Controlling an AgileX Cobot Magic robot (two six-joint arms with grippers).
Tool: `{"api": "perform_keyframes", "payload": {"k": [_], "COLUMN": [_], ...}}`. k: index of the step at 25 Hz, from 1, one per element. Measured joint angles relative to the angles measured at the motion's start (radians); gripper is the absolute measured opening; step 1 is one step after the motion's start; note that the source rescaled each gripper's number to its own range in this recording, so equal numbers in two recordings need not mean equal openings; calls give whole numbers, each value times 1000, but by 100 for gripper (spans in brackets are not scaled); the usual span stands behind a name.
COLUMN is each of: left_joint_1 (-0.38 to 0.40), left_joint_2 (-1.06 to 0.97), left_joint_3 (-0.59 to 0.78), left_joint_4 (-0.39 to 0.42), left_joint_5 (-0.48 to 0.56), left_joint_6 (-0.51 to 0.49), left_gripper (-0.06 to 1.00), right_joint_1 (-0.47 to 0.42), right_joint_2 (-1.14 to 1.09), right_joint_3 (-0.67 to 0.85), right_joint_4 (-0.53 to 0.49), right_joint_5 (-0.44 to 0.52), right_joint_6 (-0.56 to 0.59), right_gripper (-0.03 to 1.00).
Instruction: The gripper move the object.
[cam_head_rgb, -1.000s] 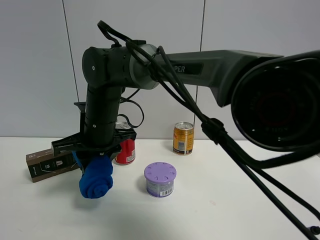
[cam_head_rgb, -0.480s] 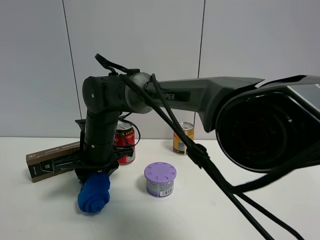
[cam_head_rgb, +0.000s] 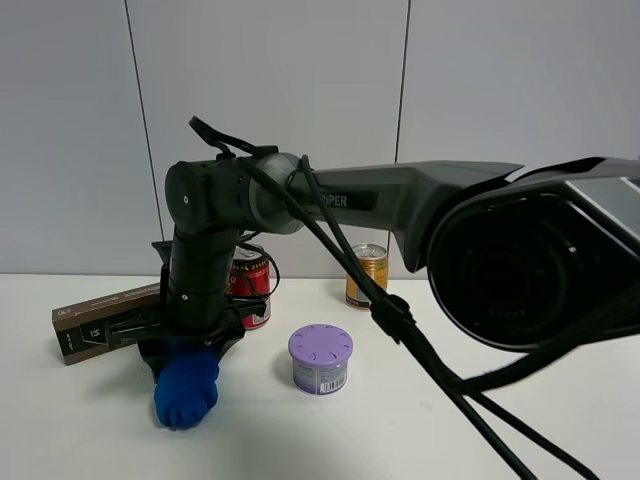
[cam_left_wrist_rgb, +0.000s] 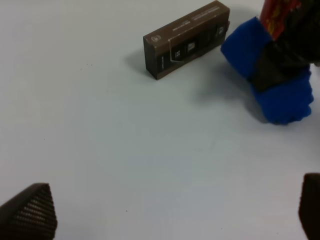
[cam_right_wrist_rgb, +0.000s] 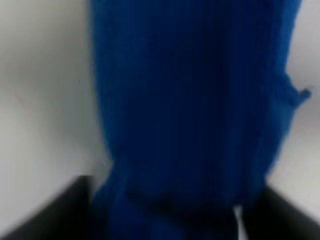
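The right pincer (cam_head_rgb: 190, 348) clamps a blue roll (cam_head_rgb: 186, 392) beside a box (cam_head_rgb: 100, 322); the left pincer (cam_left_wrist_rgb: 170, 212) gapes wide, empty.

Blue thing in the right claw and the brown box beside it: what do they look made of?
The blue thing, held by the right claw, is probably soft foam or knit fabric: it is matte, with ribbed lobes at its free end. The wrist view is too blurred to settle which. The brown box looks like printed cardboard, with flat matte faces, crisp edges and pale print on its side.
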Motion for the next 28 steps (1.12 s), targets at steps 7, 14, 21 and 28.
{"api": "perform_keyframes", "payload": {"k": [7, 14, 21, 28], "left_joint_1": [0, 0, 0, 0], "left_joint_2": [0, 0, 0, 0], "left_joint_3": [0, 0, 0, 0], "left_joint_4": [0, 0, 0, 0], "left_joint_5": [0, 0, 0, 0], "left_joint_6": [0, 0, 0, 0], "left_gripper": [100, 100, 100, 100], "right_joint_1": [0, 0, 0, 1], "right_joint_2": [0, -30, -266, -506], "right_joint_3": [0, 1, 0, 0], "right_joint_4": [28, 34, 31, -49], "right_joint_5": [-8, 41, 183, 221], "right_joint_6": [0, 0, -62, -177], "right_gripper": [99, 100, 100, 100]}}
